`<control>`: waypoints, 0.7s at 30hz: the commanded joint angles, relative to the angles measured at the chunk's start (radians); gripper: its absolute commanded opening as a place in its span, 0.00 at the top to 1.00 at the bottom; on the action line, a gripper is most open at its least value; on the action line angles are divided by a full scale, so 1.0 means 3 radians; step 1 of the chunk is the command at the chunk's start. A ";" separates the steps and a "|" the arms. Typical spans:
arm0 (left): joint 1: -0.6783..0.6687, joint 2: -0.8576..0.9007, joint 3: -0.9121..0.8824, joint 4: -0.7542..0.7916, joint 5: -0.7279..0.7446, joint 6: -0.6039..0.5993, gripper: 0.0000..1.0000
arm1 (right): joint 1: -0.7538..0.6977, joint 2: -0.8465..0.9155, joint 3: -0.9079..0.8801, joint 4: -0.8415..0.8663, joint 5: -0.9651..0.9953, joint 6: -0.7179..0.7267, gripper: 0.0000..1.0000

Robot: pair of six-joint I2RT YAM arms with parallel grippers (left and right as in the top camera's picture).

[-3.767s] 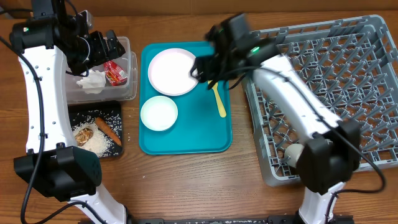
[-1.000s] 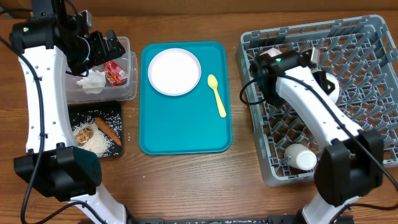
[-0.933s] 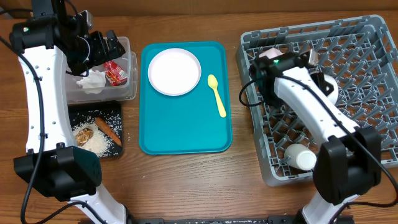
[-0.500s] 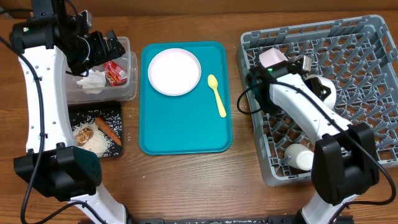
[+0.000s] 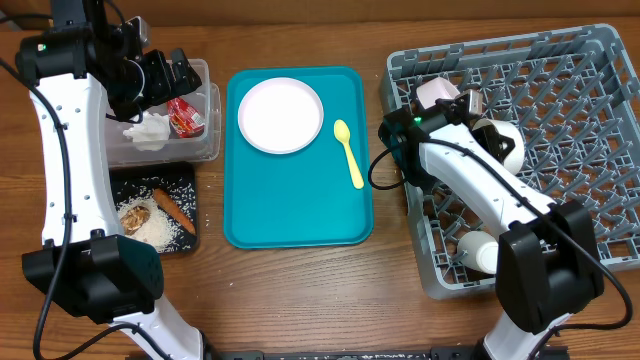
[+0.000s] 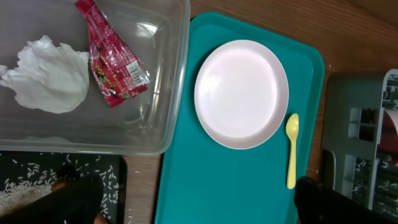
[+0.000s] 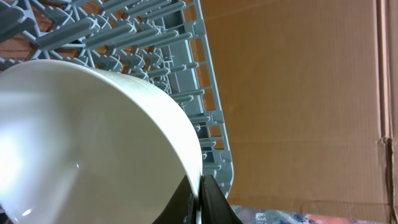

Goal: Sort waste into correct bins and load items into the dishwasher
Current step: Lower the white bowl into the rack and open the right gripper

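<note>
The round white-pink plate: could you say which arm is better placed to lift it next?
Probably left: the left gripper is open and near the plate; the right gripper is shut on a small white bowl.

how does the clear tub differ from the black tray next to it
The clear tub is see-through with tall walls; the black tray is opaque and shallow. The clear tub holds a napkin and a red wrapper; the black tray holds rice, a brown lump and an orange stick. Both are rectangular, similar in footprint, and sit left of the teal tray.
</note>
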 commanded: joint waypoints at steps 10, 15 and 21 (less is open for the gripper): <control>-0.0013 -0.0033 0.0057 0.0001 -0.0022 0.0004 0.00 | 0.0004 0.0004 -0.0066 -0.0085 -0.0951 0.0011 0.82; -0.0013 -0.0033 0.0057 0.0001 -0.0022 0.0005 0.00 | 0.0072 0.0004 -0.0062 -0.0085 -0.1039 0.0011 0.04; -0.0013 -0.0033 0.0057 0.0001 -0.0022 0.0005 0.00 | 0.0168 0.0004 0.0041 -0.0019 -0.1039 0.0014 0.00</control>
